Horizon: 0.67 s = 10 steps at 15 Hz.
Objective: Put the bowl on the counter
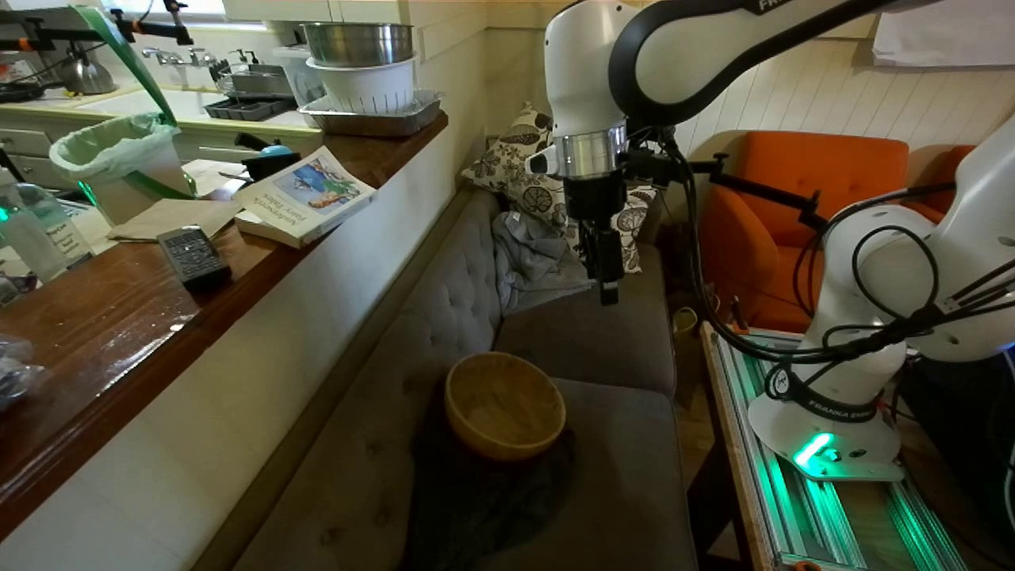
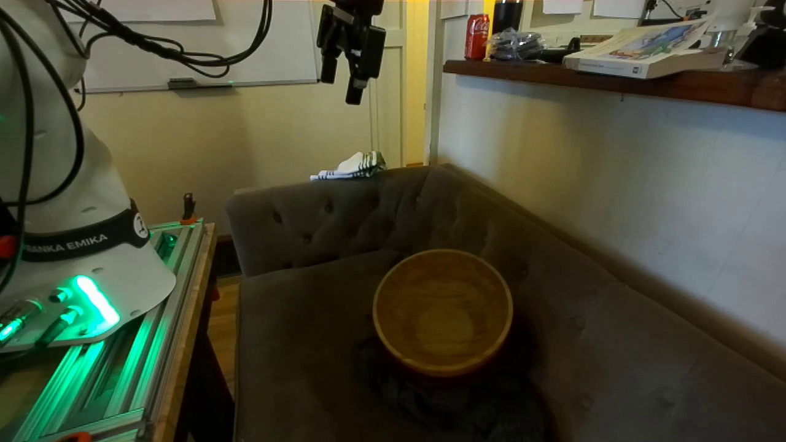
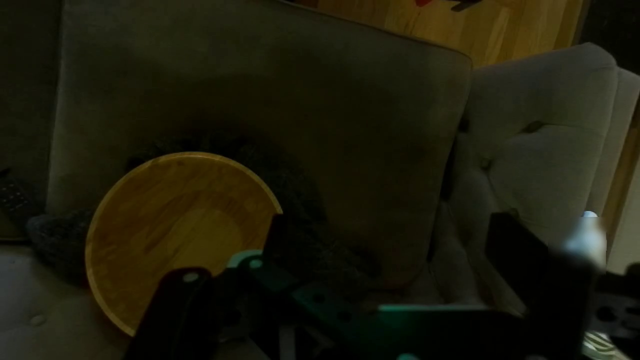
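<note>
In an exterior view the bowl [image 1: 505,406] rests on the sofa [image 1: 626,468] — lower than the worktop [image 1: 111,317]. In an exterior view the tool [image 2: 341,89] hangs higher, apart from the bowl. In the wrist view its fingers [image 3: 515,250] stand wide — the bowl partly behind them.

In an exterior view, a grey buttoned sofa [image 1: 626,476] stands in the middle; at far right, an orange armchair [image 1: 833,162] is before the pale panelled wall [image 1: 809,95]. The floor [image 3: 505,30] is wooden.

White arm [image 1: 698,63], black cables [image 1: 912,327]
</note>
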Motion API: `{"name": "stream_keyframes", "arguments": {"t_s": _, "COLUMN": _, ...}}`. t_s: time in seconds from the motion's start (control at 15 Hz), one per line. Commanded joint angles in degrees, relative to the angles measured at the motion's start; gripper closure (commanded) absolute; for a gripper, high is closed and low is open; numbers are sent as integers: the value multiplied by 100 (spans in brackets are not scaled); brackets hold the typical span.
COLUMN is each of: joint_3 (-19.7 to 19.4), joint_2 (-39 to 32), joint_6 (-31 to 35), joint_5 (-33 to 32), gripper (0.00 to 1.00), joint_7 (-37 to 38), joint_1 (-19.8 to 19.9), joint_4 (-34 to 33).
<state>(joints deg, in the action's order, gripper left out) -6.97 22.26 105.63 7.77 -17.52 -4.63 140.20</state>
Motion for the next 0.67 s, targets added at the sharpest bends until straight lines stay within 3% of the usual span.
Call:
{"name": "stream_keyframes", "arguments": {"t_s": 0.0, "joint_3": 104, "joint_2": -7, "joint_6": -13, "joint_5": 36, "gripper": 0, "joint_7": -31, "joint_1": 111, "joint_4": -8}}
{"name": "stream_keyframes", "arguments": {"t_s": 0.4, "joint_3": 104, "joint_2": -7, "joint_6": -13, "joint_5": 36, "gripper": 0, "joint_7": -31, "joint_1": 111, "joint_4": -8}}
{"name": "stream_keyframes", "arguments": {"t_s": 0.6, "joint_3": 164, "joint_2": 88, "joint_6": 796, "joint_5": 255, "gripper": 0, "joint_7": -51, "joint_1": 65, "joint_4": 427}}
